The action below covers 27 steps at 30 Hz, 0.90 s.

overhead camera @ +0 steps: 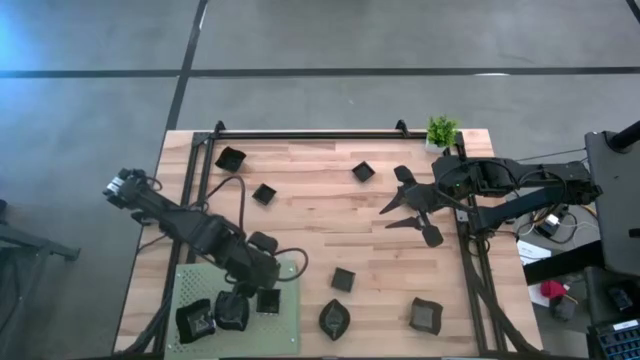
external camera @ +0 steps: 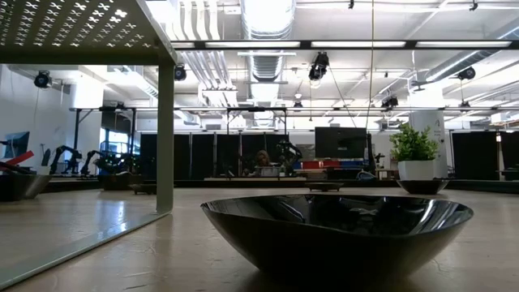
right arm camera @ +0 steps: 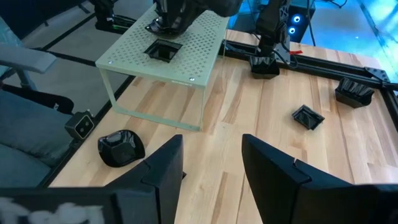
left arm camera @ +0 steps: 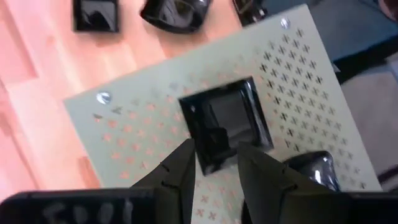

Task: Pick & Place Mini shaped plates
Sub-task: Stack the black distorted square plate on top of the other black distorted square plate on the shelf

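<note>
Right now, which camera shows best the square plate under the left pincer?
The left wrist view: the square plate sits large on the green mat, just beyond the open left pincer. The high view shows it small; the right wrist view, distant; the low view, not at all.

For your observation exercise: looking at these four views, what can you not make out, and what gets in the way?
- High view: the left end effector tips are lost against the dark arm and dark plates on the green mat.
- Low view: a black dish fills the foreground, hiding the table behind.
- Right wrist view: the other plates on the green mat are partly hidden under the left arm.
</note>
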{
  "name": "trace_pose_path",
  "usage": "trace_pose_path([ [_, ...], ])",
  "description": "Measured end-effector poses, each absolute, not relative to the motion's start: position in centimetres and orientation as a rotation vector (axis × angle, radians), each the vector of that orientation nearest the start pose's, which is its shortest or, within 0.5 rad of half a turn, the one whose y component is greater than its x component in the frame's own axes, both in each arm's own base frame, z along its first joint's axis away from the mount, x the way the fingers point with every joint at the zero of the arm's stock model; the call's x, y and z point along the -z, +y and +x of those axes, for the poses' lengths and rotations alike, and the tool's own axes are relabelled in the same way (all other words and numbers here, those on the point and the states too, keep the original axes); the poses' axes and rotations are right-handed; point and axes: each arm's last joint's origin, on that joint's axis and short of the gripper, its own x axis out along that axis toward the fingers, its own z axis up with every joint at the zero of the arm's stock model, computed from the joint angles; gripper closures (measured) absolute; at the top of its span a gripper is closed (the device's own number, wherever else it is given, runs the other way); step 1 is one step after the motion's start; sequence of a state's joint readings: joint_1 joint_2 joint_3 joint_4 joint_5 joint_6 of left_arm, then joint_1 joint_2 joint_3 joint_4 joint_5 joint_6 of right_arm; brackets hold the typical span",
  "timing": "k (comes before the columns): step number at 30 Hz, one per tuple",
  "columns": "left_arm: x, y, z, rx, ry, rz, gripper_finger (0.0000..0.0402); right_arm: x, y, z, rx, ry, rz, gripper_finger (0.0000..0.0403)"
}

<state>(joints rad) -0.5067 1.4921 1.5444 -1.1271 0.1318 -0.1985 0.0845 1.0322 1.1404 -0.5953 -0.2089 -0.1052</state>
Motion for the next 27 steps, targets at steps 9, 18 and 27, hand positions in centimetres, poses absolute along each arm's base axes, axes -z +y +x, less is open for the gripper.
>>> trace_pose_path([
  [9, -35.7, -13.7, 25.1, 0.309, 1.083, 0.023, 0.0291, -37.1, 2.3, 20.5, -0.313, 0.472, -0.072, 0.0244],
  [18, -35.7, -13.3, 25.3, 0.175, 1.044, 0.059, 0.0291, -37.1, 2.3, 20.5, -0.313, 0.472, -0.072, 0.0246],
  [27, -35.7, -12.8, 25.4, 0.019, 1.009, 0.04, 0.0291, -37.2, 2.3, 20.6, -0.323, 0.459, -0.118, 0.025],
])
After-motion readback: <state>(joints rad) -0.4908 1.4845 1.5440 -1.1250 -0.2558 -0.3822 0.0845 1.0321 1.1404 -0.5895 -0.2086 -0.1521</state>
